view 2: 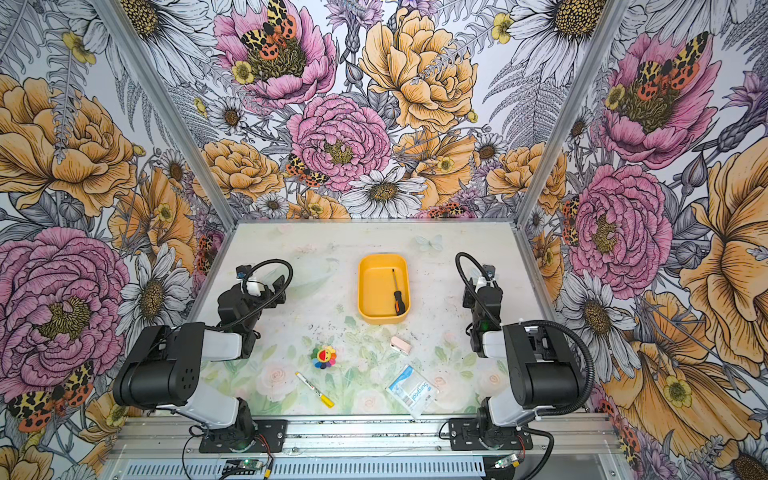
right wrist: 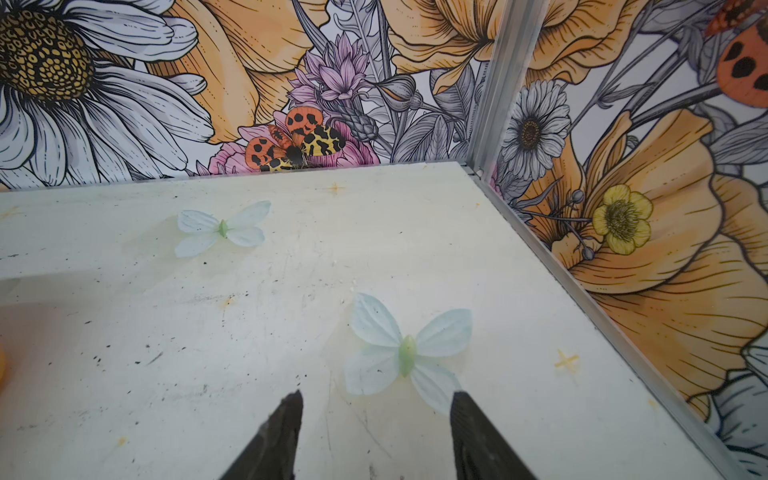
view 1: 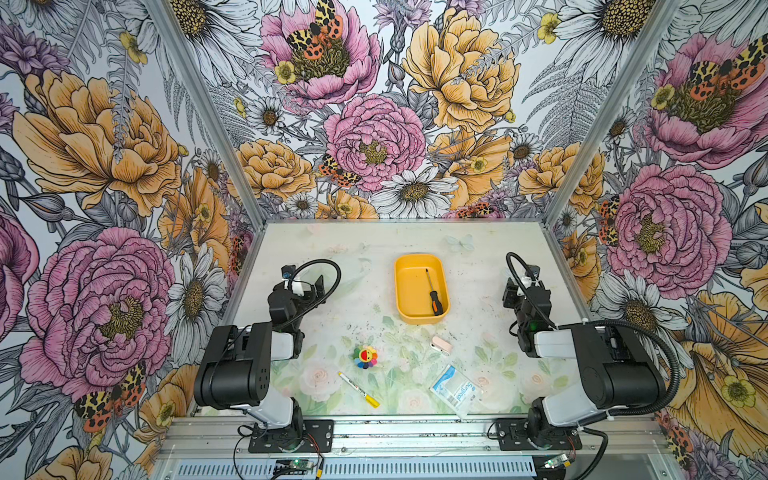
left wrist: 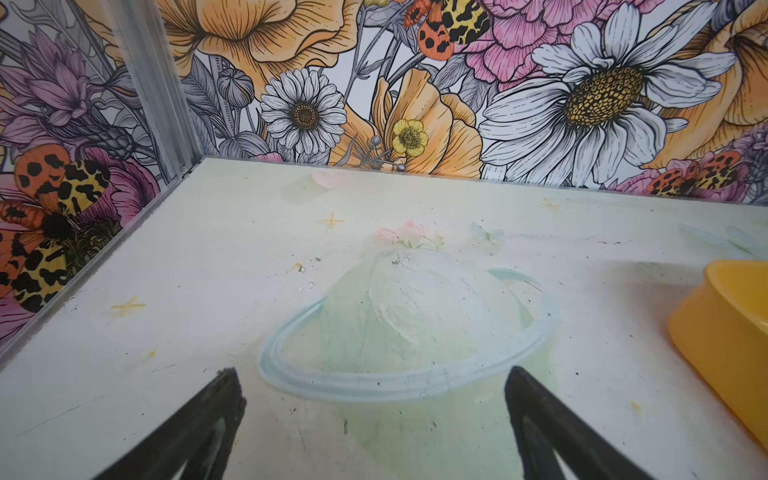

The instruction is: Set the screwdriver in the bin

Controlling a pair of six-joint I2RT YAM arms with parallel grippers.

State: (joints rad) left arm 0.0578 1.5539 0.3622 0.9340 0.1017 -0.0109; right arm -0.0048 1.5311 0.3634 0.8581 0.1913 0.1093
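The screwdriver (view 1: pixel 432 291), small, with a thin dark metal shaft and a black handle with an orange end, lies inside the shallow yellow plastic bin (view 1: pixel 400 291), on its right side. It looks light, stiff and a bit slippery; the fat handle is best to grab. It lies long-ways near to far, tip pointing far. The left hand (left wrist: pixel 374 419) and right hand (right wrist: pixel 376 428) are both open and empty over the pale worktop (view 1: pixel 332 257).

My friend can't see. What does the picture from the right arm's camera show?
The right pincer is open and empty, its two black tips just above a pale table. A painted pale blue butterfly lies just past the tips, another farther off, and flowery walls meet in a corner behind.
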